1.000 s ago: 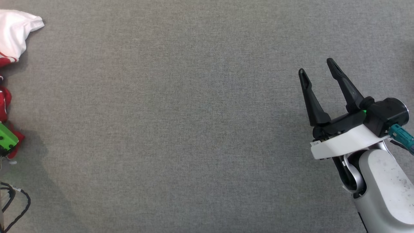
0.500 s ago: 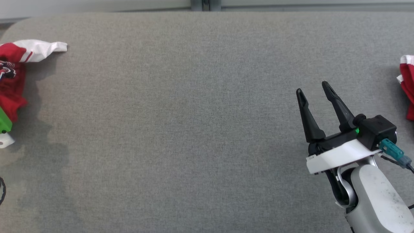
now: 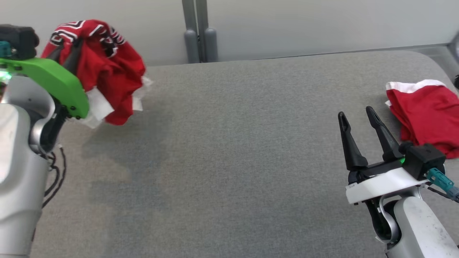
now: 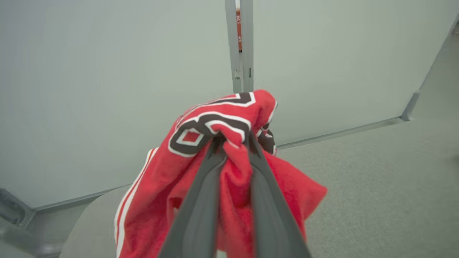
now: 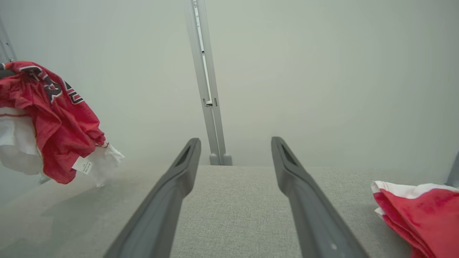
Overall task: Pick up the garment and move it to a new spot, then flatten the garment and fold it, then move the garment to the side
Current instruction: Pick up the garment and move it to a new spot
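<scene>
Clamps the left hand [image 4: 233, 140] nearly shut on a bunched fold of the red garment [image 3: 107, 79], lifted clear of the counter [image 3: 233, 150] at ten o'clock in the head view, with the rest hanging in a loose clump below the fingers [image 4: 200, 200]. Looks light, soft and limp: likely to sag, swing and unroll under its own weight, unlikely to slip given the thick wad pinched. Serves for carrying but poorly for spreading; better to retake later at a hem or shoulder corner, one per hand. Shows white fabric [image 3: 95, 107] and a small tag [image 5: 83, 165] dangling at the lowest point, apt to drag first on lowering. Holds the right hand [image 3: 355, 111] wide open and empty at four o'clock, above the counter. Leaves broad bare grey room from nine o'clock through the centre to two o'clock. Calls for care at three o'clock, with a second red folded cloth [image 3: 426, 114] lying just beside the right hand, and at twelve o'clock, at the counter's far edge against the wall [image 3: 287, 28] and a grey post [image 3: 195, 32].
</scene>
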Controlling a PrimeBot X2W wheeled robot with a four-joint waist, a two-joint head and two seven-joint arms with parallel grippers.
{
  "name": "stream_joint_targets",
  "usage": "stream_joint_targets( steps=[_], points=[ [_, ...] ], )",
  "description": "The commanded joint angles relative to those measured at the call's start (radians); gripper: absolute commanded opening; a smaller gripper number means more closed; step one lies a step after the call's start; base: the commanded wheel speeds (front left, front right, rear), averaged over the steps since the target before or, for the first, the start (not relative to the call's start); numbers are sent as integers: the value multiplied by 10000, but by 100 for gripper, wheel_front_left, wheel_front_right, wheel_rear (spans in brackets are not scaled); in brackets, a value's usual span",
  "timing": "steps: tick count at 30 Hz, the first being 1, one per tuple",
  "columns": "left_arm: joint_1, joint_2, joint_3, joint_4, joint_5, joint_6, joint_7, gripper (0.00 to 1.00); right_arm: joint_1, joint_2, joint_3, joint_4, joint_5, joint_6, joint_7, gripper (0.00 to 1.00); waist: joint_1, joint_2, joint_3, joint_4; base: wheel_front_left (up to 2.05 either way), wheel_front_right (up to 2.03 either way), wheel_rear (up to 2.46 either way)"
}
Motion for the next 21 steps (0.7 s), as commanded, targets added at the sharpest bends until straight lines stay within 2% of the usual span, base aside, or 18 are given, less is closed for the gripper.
stream_joint_targets(
  steps=[1, 6, 10, 13, 17, 18, 19, 20, 21],
  points=[
    [273, -144, 5, -512, -184, 23, 75, 0, 199, -48, -70, -48, 60, -3, -37, 100, 0, 0, -407, -720, 0, 0, 0],
    [1415, -672, -186, -2559, -568, 489, 446, 0, 306, -73, -285, -194, 37, -3, -35, 100, 0, 0, -297, -1233, 0, 0, 0],
    [2644, -1279, -452, -3327, -676, 991, 87, 0, 405, -76, -483, -245, 12, -3, -36, 100, 0, 0, -205, -1518, 0, 0, 0],
    [3803, -1922, -956, -2670, -571, 1114, -603, 0, 473, -42, -394, -147, 23, -3, -36, 100, 0, 0, -163, -1764, 0, 0, 0],
    [4378, -2397, -1574, -1317, -159, 927, -1405, 0, 530, -65, -272, -9, 85, -2, -37, 100, 0, 0, -132, -1844, 0, 0, 0],
    [4445, -2461, -1778, -925, -8, 827, -1611, 9, 529, -69, -218, 38, 102, -2, -37, 100, 0, 0, -131, -1839, 0, 0, 0],
    [4499, -2538, -1931, -628, 11, 753, -1730, 31, 519, -66, -182, 68, 112, -2, -37, 100, 0, 0, -137, -1831, 0, 0, 0],
    [4493, -2616, -2072, -342, 110, 646, -1920, 100, 512, -76, -143, 116, 99, -2, -37, 100, 0, 0, -142, -1814, 0, 0, 0],
    [4457, -2687, -2125, -149, 141, 594, -2070, 100, 507, -80, -101, 160, 108, -2, -37, 100, 0, 0, -143, -1795, 0, 0, 0]
  ],
)
